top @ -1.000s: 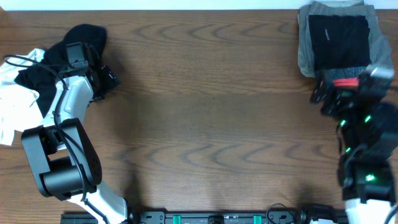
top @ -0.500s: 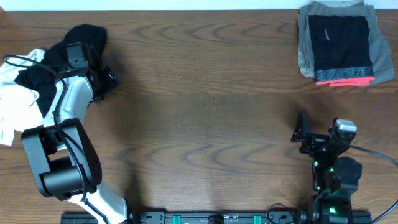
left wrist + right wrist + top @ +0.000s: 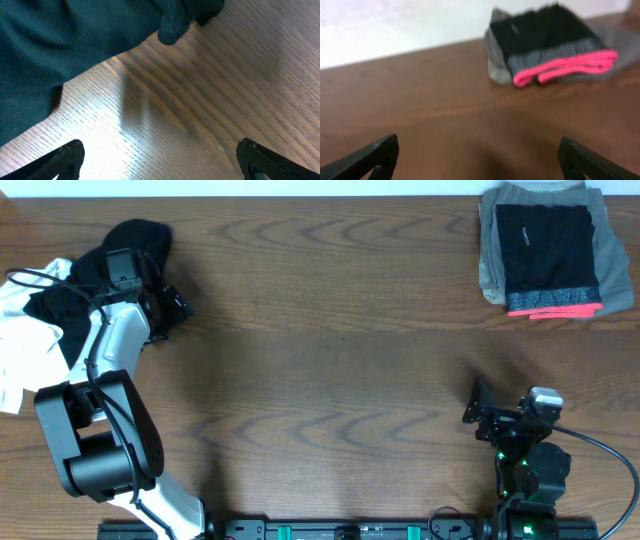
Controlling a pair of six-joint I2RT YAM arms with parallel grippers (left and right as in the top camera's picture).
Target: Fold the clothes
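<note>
A wide brown wooden table point(image 3: 330, 330) fills the view from above; at its far right corner lie the long black trousers point(image 3: 545, 240), folded into a neat flat block; their grey and coral-red waistband point(image 3: 555, 304) runs along the near edge of the block; the block sits on top of flat grey-khaki shorts point(image 3: 488, 255), which stick out on the left, right and far sides.

At the far left of the table there is a messy heap; a crumpled plain black garment point(image 3: 140, 238) lies on top, and a soft white cloth point(image 3: 18, 350) pokes out at the table's left edge, partly under the black one; neither is folded.

The left gripper point(image 3: 168, 305) is low over the wood, just beside the right edge of the black heap; its two fingers stand wide apart and hold nothing; from the left wrist camera the left gripper point(image 3: 160, 150) has only bare wood between its fingers, and the dark cloth point(image 3: 60, 45) lies just ahead of them, one corner curled up.

The right gripper point(image 3: 476, 406) is near the front right of the table, well apart from the folded trousers; its fingers stand wide apart too and hold nothing; from the right wrist camera the right gripper point(image 3: 477, 145) points across bare wood to the folded block point(image 3: 545, 30) far ahead, blurry, with the coral-red band point(image 3: 565, 65) facing the camera.
</note>
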